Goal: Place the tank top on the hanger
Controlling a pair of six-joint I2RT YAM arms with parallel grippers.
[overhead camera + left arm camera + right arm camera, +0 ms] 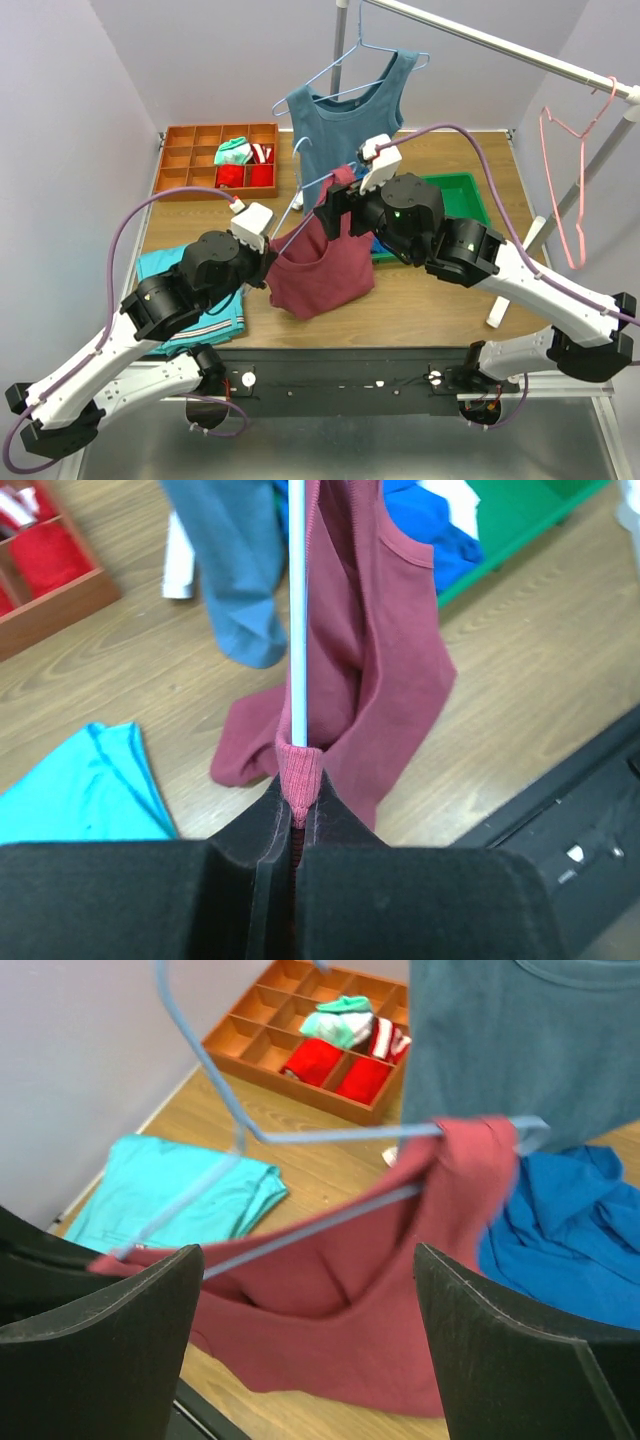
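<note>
left gripper (297,830) clamped on tank top (390,660) strap plus hanger (297,620) wire; right gripper (308,1270) jaws wide, holding nothing; other strap draped over far hanger end

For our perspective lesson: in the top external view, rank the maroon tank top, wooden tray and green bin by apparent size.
1. maroon tank top and wooden tray: look alike, unranked.
2. green bin: smallest, largely hidden by the right arm.

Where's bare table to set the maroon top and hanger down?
Table is bare front right, between tank top, green bin and near edge, and behind the bin. Left is crowded: divided tray, folded teal cloth.
</note>
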